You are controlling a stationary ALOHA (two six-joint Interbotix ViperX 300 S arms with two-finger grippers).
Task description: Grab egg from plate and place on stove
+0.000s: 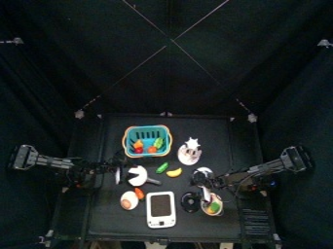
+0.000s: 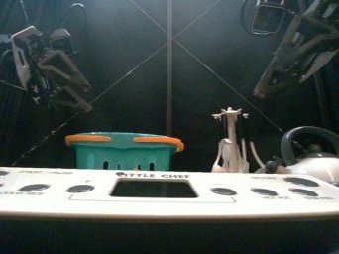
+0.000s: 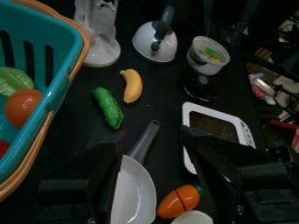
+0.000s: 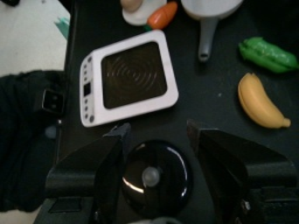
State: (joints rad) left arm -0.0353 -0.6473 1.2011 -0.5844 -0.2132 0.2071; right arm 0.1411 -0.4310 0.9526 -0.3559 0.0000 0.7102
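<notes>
The orange-brown egg lies on the small white plate at the table's front left, just left of the white stove. The left wrist view shows the white pan between my left gripper's open jaws, with the stove beyond. My left gripper hangs open above and behind the plate. My right gripper is open over a black round lid, beside the stove. The egg also shows far off in the right wrist view.
A teal basket of toy food stands at the back. A white pan, a banana and a green cucumber lie mid-table. A kettle, a cup and a white holder stand to the right.
</notes>
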